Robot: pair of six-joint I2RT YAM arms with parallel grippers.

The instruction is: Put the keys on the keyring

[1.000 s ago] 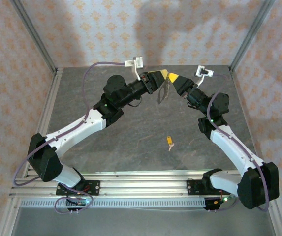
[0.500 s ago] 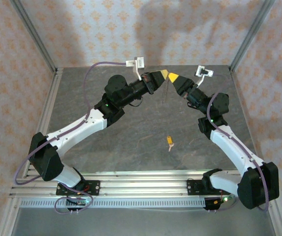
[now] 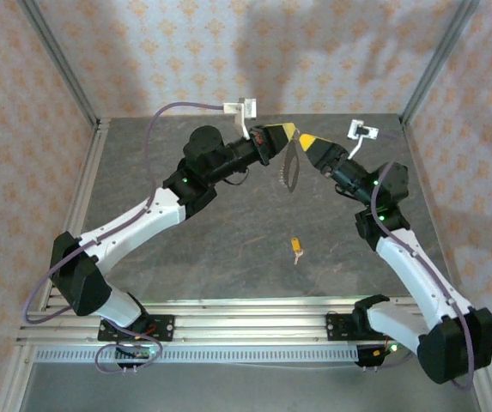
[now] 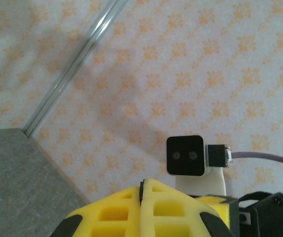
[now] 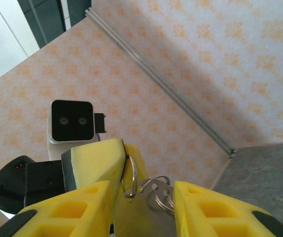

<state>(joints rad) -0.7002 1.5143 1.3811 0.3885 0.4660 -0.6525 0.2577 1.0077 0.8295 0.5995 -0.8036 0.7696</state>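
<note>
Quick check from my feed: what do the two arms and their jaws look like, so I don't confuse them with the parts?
They match. The left arm and right arm have white link shells, black joint housings and small green lights. A purple-grey cable runs along each. Each wrist carries a black-faced camera on a white mount. The jaws are black with yellow, grid-patterned tips.

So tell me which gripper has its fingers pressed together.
The left gripper: its yellow fingers meet along a thin seam. The right gripper shows a gap between its fingers, with the keyring in it.
</note>
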